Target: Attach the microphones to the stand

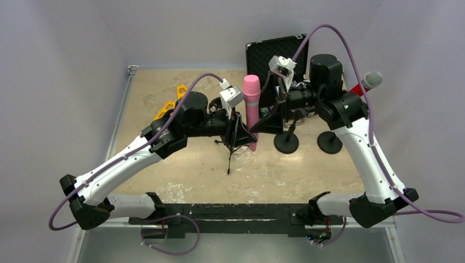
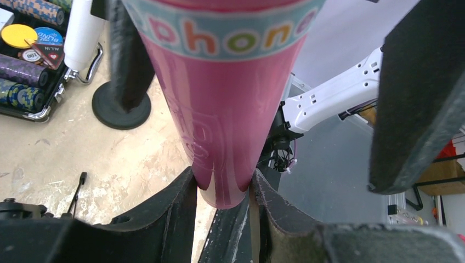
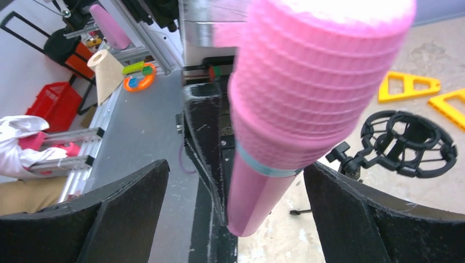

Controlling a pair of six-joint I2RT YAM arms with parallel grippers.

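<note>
The pink microphone (image 1: 251, 107) stands upright above the middle of the table, head up. My left gripper (image 1: 243, 136) is shut on its lower end; in the left wrist view the fingers (image 2: 181, 208) pinch the pink body (image 2: 225, 109) near its tip. My right gripper (image 1: 262, 125) is open around the same microphone. In the right wrist view its fingers (image 3: 115, 213) stand wide apart with the pink body (image 3: 323, 82) between them, not touching. The red microphone (image 1: 367, 83) with the grey mesh head sits high at the right. A white stick (image 2: 82, 33), perhaps the white microphone, lies by the case.
A small black tripod stand (image 1: 230, 150) with a ring mount (image 3: 408, 142) stands under the left gripper. Two black round stand bases (image 1: 286, 143) (image 1: 329, 142) stand right of centre. An open black case (image 1: 274, 55) is at the back. Yellow triangular pieces (image 1: 174, 98) lie at the back left.
</note>
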